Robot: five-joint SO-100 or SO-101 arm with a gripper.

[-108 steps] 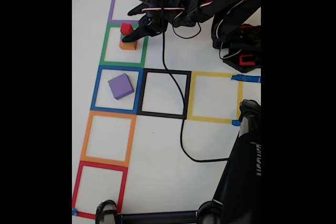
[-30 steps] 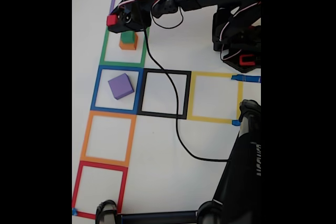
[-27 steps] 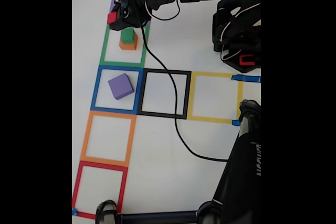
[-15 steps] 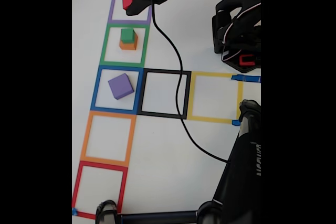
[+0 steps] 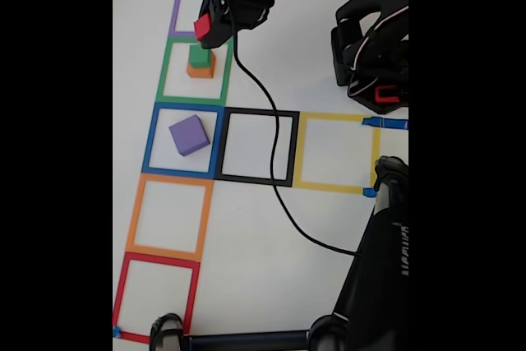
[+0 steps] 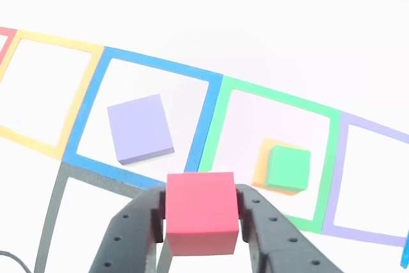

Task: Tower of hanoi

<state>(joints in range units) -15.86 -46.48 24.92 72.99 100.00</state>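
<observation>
We see a white counter (image 5: 246,236) marked with a line of coloured tape-outlined squares. Our black hand (image 6: 201,212) is closed on the red cube (image 6: 201,218), one finger pressed to each side, holding it clear above the counter.

A few seconds ago the red cube sat on top of the green cube; since then we have lifted it off, swung it out past the purple-outlined square, and brought it back. In the fixed view the hand (image 5: 212,29) now hangs just beside the green-outlined square (image 5: 168,63), with the red cube (image 5: 201,27) close to the stack it came from. We judge the smallest cube is in transit and its next resting place is not yet settled.

The green cube (image 5: 199,56) rests on the orange cube (image 5: 200,70) inside that square. The purple cube (image 5: 189,135) lies alone in the blue-outlined square (image 5: 156,141), further from the hand.

The other view, looking down past the fingers, shows the grip itself, and shows the orange cube (image 6: 261,167) peeking out around the green cube (image 6: 287,167). The fixed view adds the arm's base (image 5: 374,47) and the trailing black cable (image 5: 275,195).
</observation>
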